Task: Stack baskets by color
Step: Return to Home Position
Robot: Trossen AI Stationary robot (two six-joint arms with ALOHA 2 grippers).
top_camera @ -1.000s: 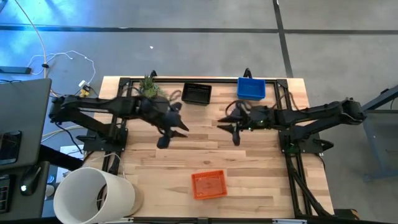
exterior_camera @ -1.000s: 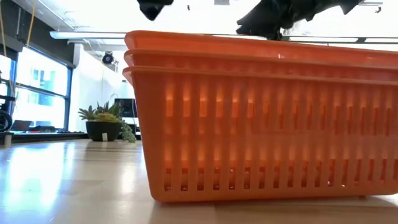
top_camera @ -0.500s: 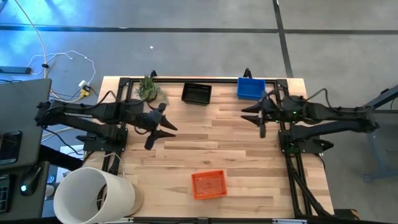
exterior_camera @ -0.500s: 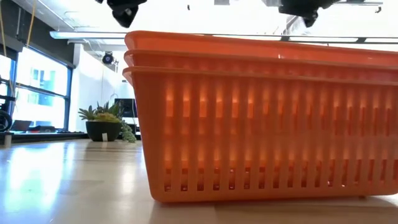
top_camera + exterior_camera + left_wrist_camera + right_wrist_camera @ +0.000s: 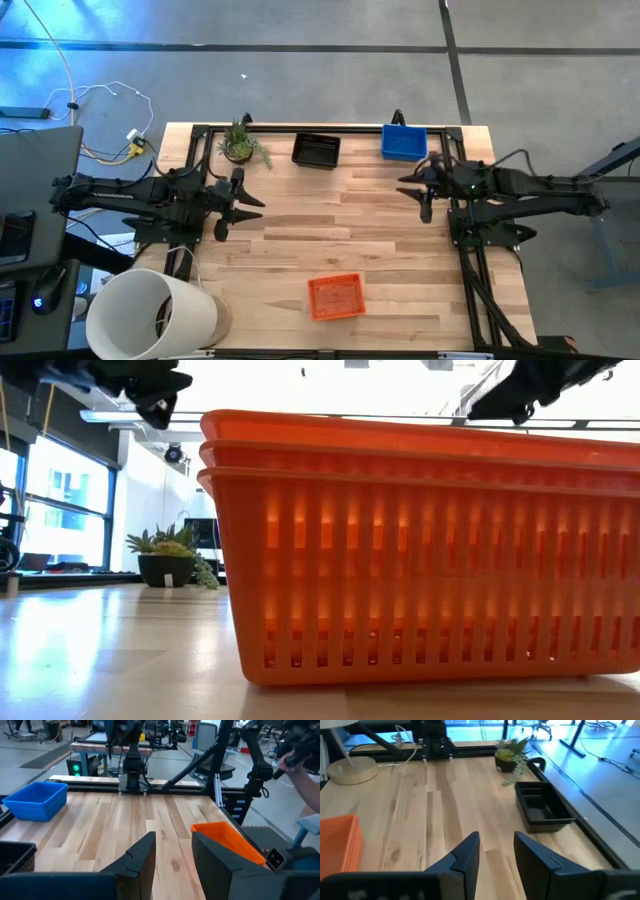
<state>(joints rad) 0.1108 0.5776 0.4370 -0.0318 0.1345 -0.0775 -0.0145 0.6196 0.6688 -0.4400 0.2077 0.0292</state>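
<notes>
While both arms wait at the sides of the tabletop (image 5: 300, 240), the left jaws are spread apart with nothing between them; the left wrist view shows bare wood through the gap. They sit by the left edge, near the plant (image 5: 240, 143), pointing toward the middle. The right jaws are likewise parted and empty. They are at the right side, near the blue stack (image 5: 404, 142) and not touching it. The left arm (image 5: 140, 195) and right arm (image 5: 520, 185) each reach in from their own side. In the low view they show only as dark shapes above the orange rim.

The baskets stand in three places, well apart. An orange stack (image 5: 335, 297) sits alone in the middle, toward the edge opposite the plant. The low view shows three orange rims nested one inside another. A black stack (image 5: 316, 150) is at the plant's edge, between the plant and the blue stack, which is toward the right corner. From above I cannot tell how many baskets the black and blue stacks hold. A white bucket (image 5: 150, 315) lies off the corner beside the left arm.
</notes>
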